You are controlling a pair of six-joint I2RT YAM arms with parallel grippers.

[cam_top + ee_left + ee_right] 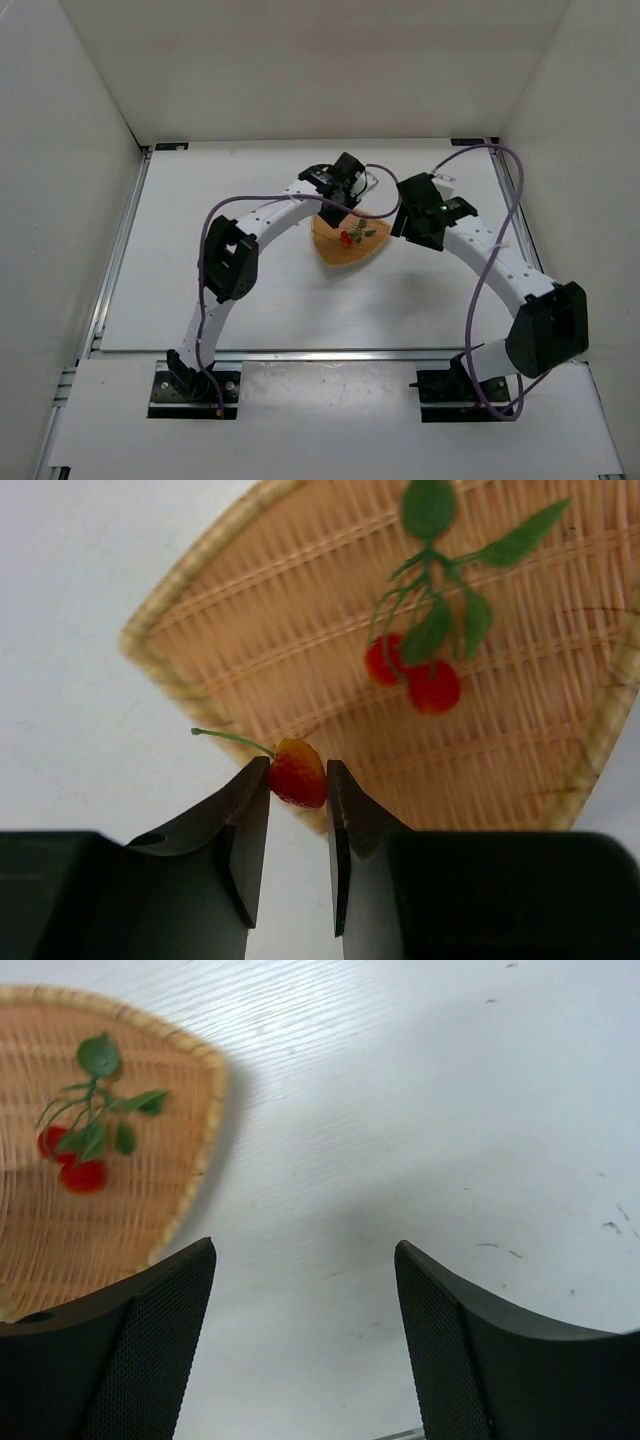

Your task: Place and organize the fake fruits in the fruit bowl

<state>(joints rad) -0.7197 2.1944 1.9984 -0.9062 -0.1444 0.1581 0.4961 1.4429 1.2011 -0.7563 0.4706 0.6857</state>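
The fruit bowl point(250, 630) is a tan woven wicker basket at the middle of the white table point(260, 290). A cluster of red fake fruits point(420, 675) with green leaves lies inside it. My left gripper point(298, 764) is shut on a single red fake fruit point(297, 780) with a thin green stem, just above the basket's near rim. My right gripper point(305, 1250) stands open over bare table, to the right of the fruit bowl point(60, 1230), with nothing between its fingers. The cluster point(85, 1150) also shows in the right wrist view. From above, both wrists flank the fruit bowl point(340, 256).
White walls point(70, 200) close in the table on three sides. A metal rail point(118, 250) runs along the table's left edge. Purple cables point(505, 215) loop over both arms.
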